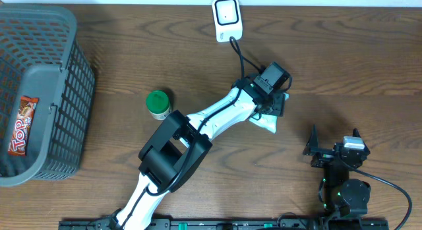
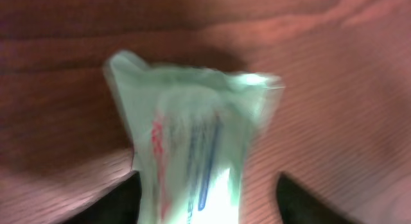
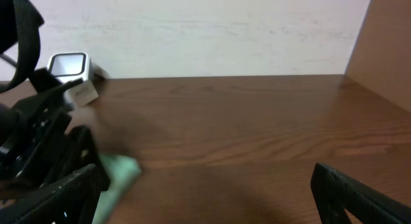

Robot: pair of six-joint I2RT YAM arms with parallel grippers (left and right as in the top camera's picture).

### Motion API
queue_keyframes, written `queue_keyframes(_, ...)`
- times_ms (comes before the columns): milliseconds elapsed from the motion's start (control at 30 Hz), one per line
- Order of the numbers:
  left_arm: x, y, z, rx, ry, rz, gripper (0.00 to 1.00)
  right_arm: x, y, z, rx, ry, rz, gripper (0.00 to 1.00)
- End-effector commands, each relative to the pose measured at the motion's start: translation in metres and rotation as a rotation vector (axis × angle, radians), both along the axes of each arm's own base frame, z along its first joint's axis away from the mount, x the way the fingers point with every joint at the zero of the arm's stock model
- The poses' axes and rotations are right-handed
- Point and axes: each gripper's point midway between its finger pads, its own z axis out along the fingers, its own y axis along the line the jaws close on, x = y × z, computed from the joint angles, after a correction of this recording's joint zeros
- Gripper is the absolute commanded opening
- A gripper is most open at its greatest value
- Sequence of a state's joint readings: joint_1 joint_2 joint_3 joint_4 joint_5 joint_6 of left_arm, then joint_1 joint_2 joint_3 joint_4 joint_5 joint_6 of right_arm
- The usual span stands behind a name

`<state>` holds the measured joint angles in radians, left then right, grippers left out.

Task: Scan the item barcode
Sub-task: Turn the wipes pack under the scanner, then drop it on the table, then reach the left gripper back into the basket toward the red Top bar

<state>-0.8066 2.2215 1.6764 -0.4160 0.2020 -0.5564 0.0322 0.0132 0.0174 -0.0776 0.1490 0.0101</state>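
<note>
Two jaws of the left gripper [image 2: 209, 205] straddled a packet [image 2: 192, 121] near the scanner [image 1: 226, 18], not pinching. The right gripper [image 3: 205, 195] gaped wide, farther from the scanner.

A brown wooden desk [image 1: 343, 52] with a marked grain is seen under even light. Its far edge is bounded by a plain white wall [image 3: 225, 31]. At the far right, a brown wooden panel [image 3: 385, 44] is set against that wall.
</note>
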Motion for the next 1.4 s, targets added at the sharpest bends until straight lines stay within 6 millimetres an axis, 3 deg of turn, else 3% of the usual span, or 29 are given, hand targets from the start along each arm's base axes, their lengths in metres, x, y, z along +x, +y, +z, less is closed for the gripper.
queue_keyframes(0,0.003,-0.002,0.011,-0.026,0.004,0.053,0.93,0.0,0.002,-0.002,-0.011,0.005,0.009,0.99)
queue_keyframes(133,0.004,-0.004,0.032,-0.054,-0.025,0.044,1.0,0.0,0.002,-0.002,-0.011,0.005,0.009,0.99)
queue_keyframes(300,0.008,-0.002,0.092,-0.093,-0.169,-0.04,1.0,0.0,0.002,-0.002,-0.011,0.005,0.009,0.99)
queue_keyframes(500,0.027,0.045,0.178,-0.063,-0.382,0.006,0.98,0.0,0.002,-0.002,-0.011,0.005,0.009,0.99)
queue_keyframes(667,0.041,0.11,0.234,0.007,-0.508,0.092,0.98,0.0,0.002,-0.002,-0.011,0.005,0.009,0.99)
queue_keyframes(933,0.05,0.211,0.295,0.066,-0.614,0.23,0.98,0.0,0.002,-0.002,-0.011,0.005,0.009,0.99)
queue_keyframes(1033,0.05,0.257,0.318,0.1,-0.662,0.331,0.98,0.0,0.002,-0.002,-0.011,0.005,0.009,0.99)
queue_keyframes(1200,0.037,0.335,0.351,0.144,-0.713,0.511,0.98,0.0,0.002,-0.002,-0.011,0.005,0.009,0.99)
queue_keyframes(1367,0.015,0.406,0.366,0.2,-0.716,0.676,0.98,0.0,0.002,-0.002,-0.011,0.005,0.009,0.99)
